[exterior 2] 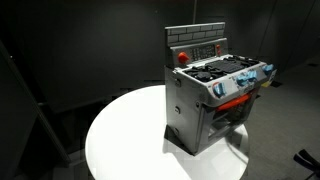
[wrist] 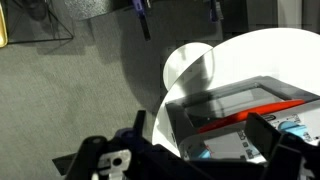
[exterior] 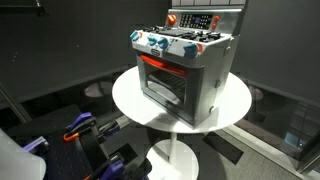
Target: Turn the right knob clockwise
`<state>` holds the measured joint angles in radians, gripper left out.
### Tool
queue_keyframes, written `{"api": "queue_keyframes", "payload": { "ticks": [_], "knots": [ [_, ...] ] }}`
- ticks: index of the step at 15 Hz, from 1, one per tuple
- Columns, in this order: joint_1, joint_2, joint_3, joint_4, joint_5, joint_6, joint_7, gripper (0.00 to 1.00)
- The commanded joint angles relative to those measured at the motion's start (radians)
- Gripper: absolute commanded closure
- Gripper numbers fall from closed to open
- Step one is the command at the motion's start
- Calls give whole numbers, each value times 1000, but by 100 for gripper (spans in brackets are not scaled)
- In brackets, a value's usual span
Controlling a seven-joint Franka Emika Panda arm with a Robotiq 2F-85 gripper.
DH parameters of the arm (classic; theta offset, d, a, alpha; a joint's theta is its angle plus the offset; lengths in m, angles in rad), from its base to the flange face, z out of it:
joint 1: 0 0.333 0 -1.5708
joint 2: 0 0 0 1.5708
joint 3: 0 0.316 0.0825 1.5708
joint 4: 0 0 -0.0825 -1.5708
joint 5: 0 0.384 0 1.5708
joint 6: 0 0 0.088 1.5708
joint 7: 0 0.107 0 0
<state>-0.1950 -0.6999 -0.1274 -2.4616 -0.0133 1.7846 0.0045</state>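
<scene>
A grey toy stove [exterior: 205, 80] stands on a round white table [exterior: 130, 100]; it also shows from the other side [exterior 2: 190, 115]. Its front panel carries a row of teal-and-white knobs above a red-trimmed oven door. The rightmost knob [exterior: 198, 48] sits at the panel's far end in the other exterior view [exterior 2: 264, 70]. My gripper [wrist: 205, 140] shows only in the wrist view. Its dark fingers are spread apart and empty above the stove's front edge, with a teal knob [wrist: 199, 150] between them. It touches nothing.
The table's white pedestal foot [exterior: 170, 155] rests on a dark floor. Blue and orange clamps [exterior: 80, 128] lie low beside the table. A red button [exterior 2: 182, 57] sits on the stove's back panel. Dark curtains surround the scene.
</scene>
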Motion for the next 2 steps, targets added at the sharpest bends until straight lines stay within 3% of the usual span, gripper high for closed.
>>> {"api": "queue_keyframes", "payload": {
  "ticks": [1,2],
  "knots": [
    [9,1,-7,3,-4,-5,4,0],
    [9,2,-7,3,-4,-5,4,0]
  ]
}}
